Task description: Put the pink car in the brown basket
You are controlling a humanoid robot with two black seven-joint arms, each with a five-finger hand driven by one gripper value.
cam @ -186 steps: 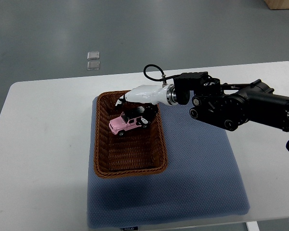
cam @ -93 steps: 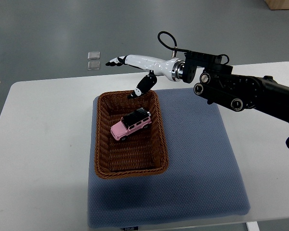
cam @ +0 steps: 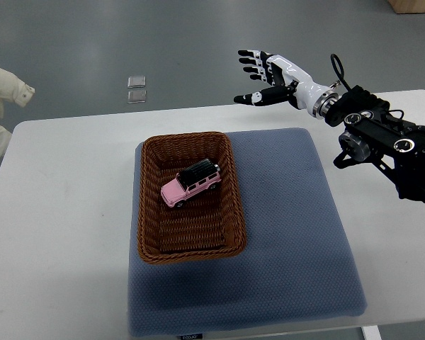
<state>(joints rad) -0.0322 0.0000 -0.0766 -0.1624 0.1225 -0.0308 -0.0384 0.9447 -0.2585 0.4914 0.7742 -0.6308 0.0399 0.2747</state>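
The pink car (cam: 191, 184), with a black roof, lies inside the brown wicker basket (cam: 150, 241), toward its far half. My right hand (cam: 263, 73) is raised well above and to the right of the basket, beyond the table's far edge, fingers spread and holding nothing. Its black arm (cam: 382, 142) comes in from the right edge. No left arm shows.
The basket sits on the left part of a blue-grey mat (cam: 290, 234) on a white table (cam: 64, 212). A person's white sleeve (cam: 3, 106) shows at the left edge. Two small clear squares (cam: 136, 88) lie on the floor beyond the table.
My right hand let go of the pink car, lifted out of the basket and drew back up and to the right. The car stays in the basket. A person's sleeve came in at left.
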